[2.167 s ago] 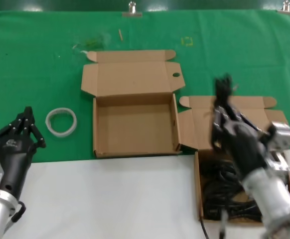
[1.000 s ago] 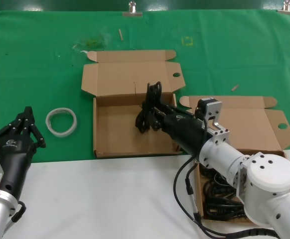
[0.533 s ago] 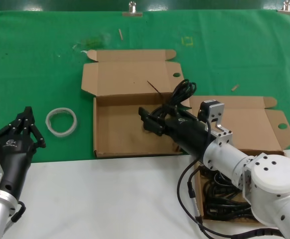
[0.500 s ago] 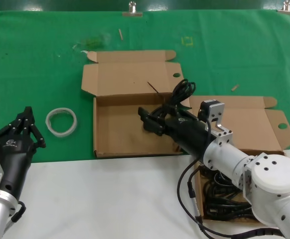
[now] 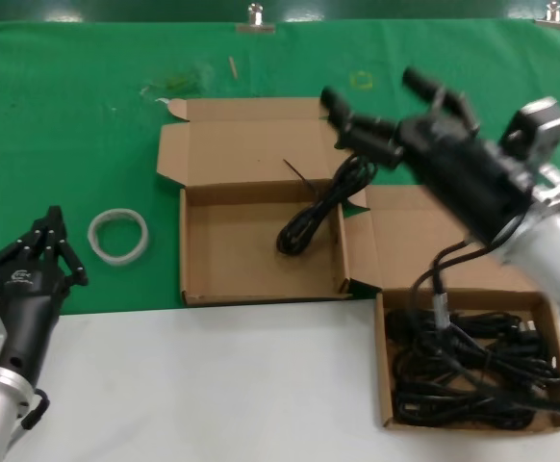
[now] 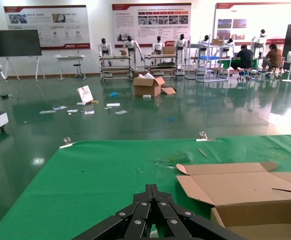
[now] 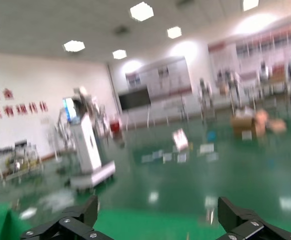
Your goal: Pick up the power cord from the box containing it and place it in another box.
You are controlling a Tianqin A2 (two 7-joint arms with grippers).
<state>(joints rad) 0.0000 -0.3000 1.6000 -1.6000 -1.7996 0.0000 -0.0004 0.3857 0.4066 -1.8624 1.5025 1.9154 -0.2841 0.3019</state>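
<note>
The power cord (image 5: 309,221) lies in the middle open cardboard box (image 5: 227,260), its upper loops resting on that box's right wall. My right gripper (image 5: 374,89) is open and empty, raised above and to the right of the cord, over the green cloth. In the right wrist view the right gripper (image 7: 155,222) holds nothing and faces the hall. The right cardboard box (image 5: 381,371) holds a mass of black cables (image 5: 472,361). My left gripper (image 5: 54,226) is shut and parked at the lower left; the left wrist view shows it (image 6: 152,188) closed.
A white ring (image 5: 118,235) lies on the green cloth (image 5: 68,115) left of the middle box. The middle box's lid (image 5: 251,144) lies open towards the back, also seen in the left wrist view (image 6: 235,182). The right box's lid (image 5: 415,241) lies open beside the middle box.
My right gripper carried the cord from the right box over the middle box, let go of it there, then rose up and back to the right, open. The left arm has not moved.
</note>
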